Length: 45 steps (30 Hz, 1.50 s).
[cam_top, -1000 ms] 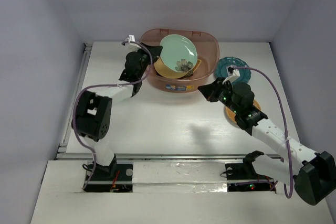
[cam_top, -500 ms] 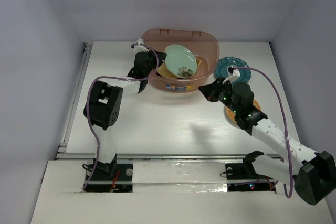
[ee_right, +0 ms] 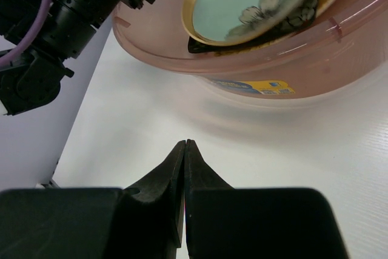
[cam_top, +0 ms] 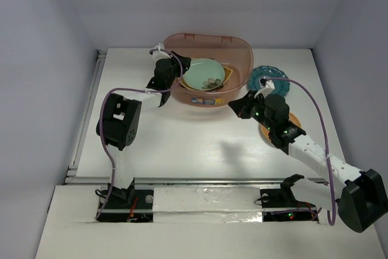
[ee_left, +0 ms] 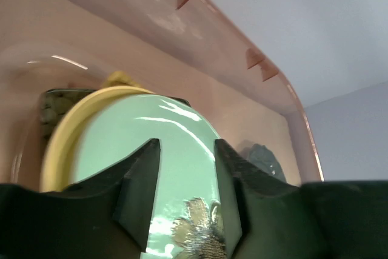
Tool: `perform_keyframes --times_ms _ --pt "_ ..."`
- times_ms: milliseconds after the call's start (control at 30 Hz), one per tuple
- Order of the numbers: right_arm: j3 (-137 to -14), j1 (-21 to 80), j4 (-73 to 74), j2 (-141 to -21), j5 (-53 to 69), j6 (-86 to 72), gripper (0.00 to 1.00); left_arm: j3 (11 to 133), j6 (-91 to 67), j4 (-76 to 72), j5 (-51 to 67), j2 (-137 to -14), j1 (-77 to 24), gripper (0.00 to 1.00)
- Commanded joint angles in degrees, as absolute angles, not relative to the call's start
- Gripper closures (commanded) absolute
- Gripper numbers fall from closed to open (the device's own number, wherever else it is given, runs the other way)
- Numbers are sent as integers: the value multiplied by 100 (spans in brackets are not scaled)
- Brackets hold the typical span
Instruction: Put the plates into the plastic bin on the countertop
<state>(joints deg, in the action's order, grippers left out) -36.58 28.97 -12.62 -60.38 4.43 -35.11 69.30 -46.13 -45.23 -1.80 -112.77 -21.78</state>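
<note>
Mint plate (cam_top: 205, 74) rests on yellow plate (ee_left: 56, 147) in plastic bin (cam_top: 239, 47) at 12 o'clock; L gripper (cam_top: 179, 68) released at bin's 9 o'clock, R gripper (ee_right: 185, 144) clenched, empty.

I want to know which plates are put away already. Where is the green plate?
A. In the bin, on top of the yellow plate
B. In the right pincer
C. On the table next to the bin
A: the green plate lies inside the bin on the yellow plate, and the right pincer is shut on nothing.
</note>
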Motion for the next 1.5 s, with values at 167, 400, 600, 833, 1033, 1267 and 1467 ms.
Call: perform_keyframes --times_ms 167,400,600,833,1033,1267,1467 --pt "-3850 2944 -1310 -5977 132 -3331 96 7471 -3930 -4720 -150 -10777 -2259 42" --pt "-3815 2944 -1292 -5959 -184 -3322 100 7208 -2366 -4930 -263 -9687 -2794 38" --pt "-3735 2944 -1310 -5784 -666 -3357 100 6208 -1249 -5036 -711 -8536 -3812 64" --pt "-3753 2813 -1081 -5730 -1125 -3436 100 4791 -1362 -5028 -1089 -7814 -4753 100" --pt "-3955 2225 -835 -6116 -1090 -3770 100 4184 -1257 -4467 -1353 -7585 -5369 100" --pt "-4174 722 -844 -6819 -405 -4209 100 3411 -1599 -4017 -1257 -6796 -5616 96" --pt "-4490 -517 -861 -7707 -396 -4482 85 2567 -1819 -3797 -1353 -5821 -5616 82"
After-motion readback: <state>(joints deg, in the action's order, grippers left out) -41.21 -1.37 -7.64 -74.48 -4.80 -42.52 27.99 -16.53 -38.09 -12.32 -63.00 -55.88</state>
